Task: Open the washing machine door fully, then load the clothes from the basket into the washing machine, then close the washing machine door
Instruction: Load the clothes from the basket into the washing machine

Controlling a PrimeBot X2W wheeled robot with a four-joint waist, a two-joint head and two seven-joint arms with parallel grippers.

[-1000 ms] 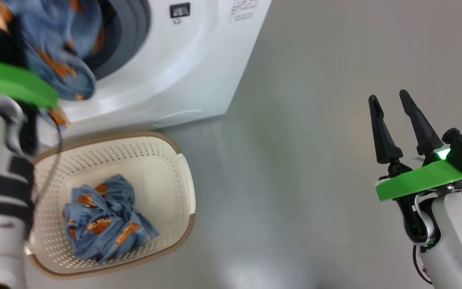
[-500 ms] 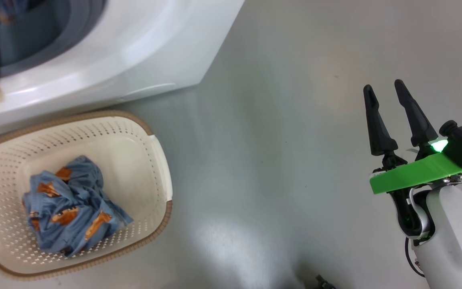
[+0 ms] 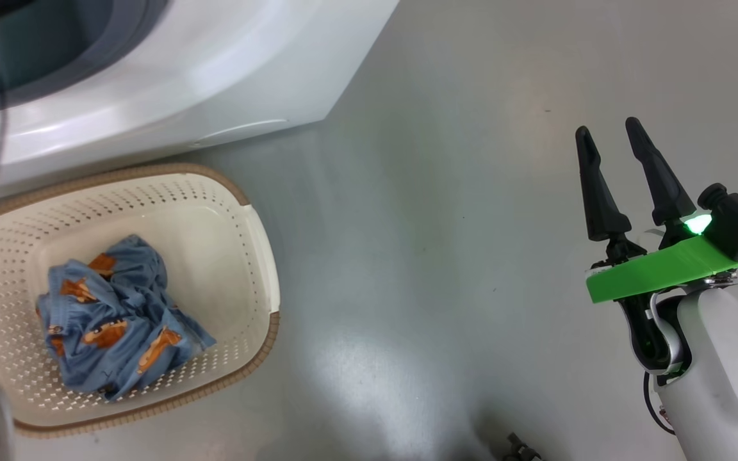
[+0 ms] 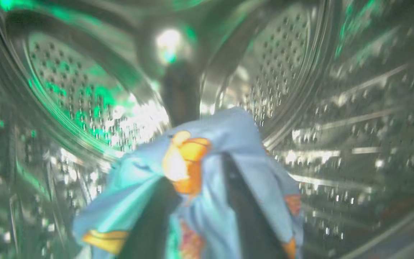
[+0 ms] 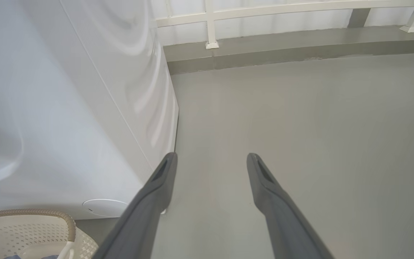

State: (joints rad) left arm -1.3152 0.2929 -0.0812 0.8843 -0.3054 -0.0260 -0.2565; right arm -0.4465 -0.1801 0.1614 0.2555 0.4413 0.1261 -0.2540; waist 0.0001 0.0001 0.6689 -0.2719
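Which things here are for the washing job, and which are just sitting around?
For the job: washing machine, drum, basket, clothes, left claw with a garment draped over it.
Just there: floor, railing, right claw, open and empty.

Bear-print clothes point(image 3: 113, 326) crumpled in basket point(image 3: 244, 256) beside washing machine point(image 3: 215, 77).

A: Where's the right hand point(image 3: 608, 127)?
B: Head view, three o'clock, pale forearm point(image 3: 721, 365) below; fingers point to twelve, spread wide, holding nothing.
A: The left hand point(image 4: 196, 172)?
B: Blurred; two dark fingers, tips covered, grip unclear.
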